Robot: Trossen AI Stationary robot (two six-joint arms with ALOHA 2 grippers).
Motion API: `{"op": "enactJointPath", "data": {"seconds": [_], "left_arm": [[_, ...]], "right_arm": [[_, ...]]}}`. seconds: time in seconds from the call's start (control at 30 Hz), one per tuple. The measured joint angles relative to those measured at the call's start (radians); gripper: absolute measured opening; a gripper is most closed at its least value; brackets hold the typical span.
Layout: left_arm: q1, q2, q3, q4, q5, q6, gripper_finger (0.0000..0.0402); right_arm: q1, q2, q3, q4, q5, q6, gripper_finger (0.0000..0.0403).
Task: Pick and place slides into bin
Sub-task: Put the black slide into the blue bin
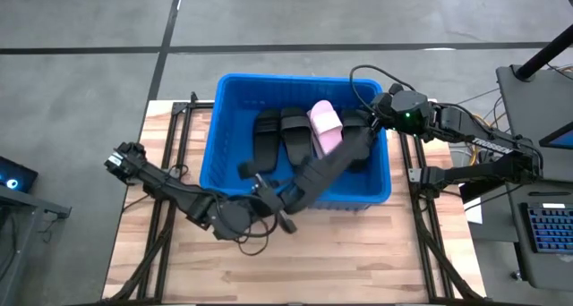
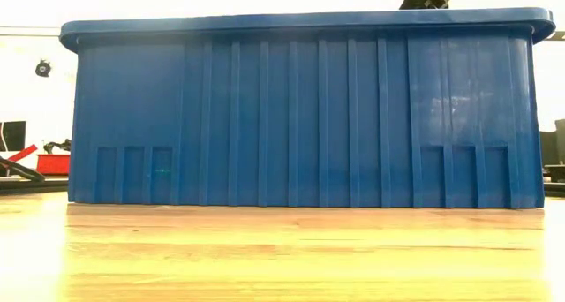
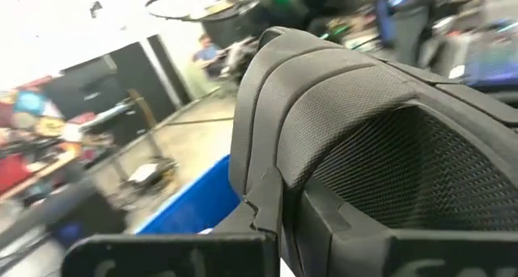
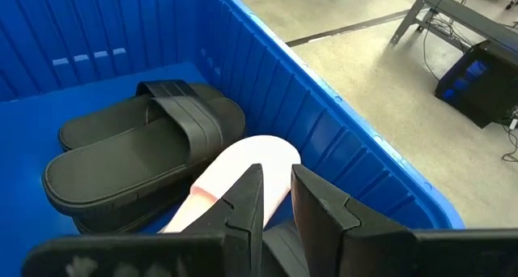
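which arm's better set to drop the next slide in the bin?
Left. Its gripper is clamped on a black slide angled over the bin. The right gripper hangs over the bin's far right corner, holding nothing.

Left arm stretched diagonally, forearm extended; left gripper (image 1: 360,138) clamped on black slide (image 3: 380,147). Right arm bent at elbow; right gripper (image 4: 277,198) over bin's far right corner, fingers narrowly parted.
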Motion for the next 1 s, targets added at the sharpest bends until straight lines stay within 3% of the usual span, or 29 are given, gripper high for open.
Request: {"op": "enactJointPath", "data": {"seconds": [0.43, 0.57, 0.8, 1.0], "left_arm": [[0.117, 0.0, 0.001, -0.235, -0.186, 0.0, 0.0], [0.175, 0.0, 0.0, -0.292, -0.185, 0.002, 0.0], [0.285, 0.002, -0.001, -0.421, -0.184, 0.145, 0.0], [0.368, 0.002, -0.024, -0.517, -0.181, 0.147, 0.0]], "right_arm": [[0.0, 0.0, 0.0, 0.044, 0.0, -0.009, 0.0057], [0.0, 0.0, 0.0, 0.056, 0.001, -0.021, 0.0057], [0.0, 0.0, 0.0, 0.077, 0.001, -0.035, 0.0057], [0.0, 0.0, 0.0, 0.113, 0.001, -0.03, 0.0057]]}}
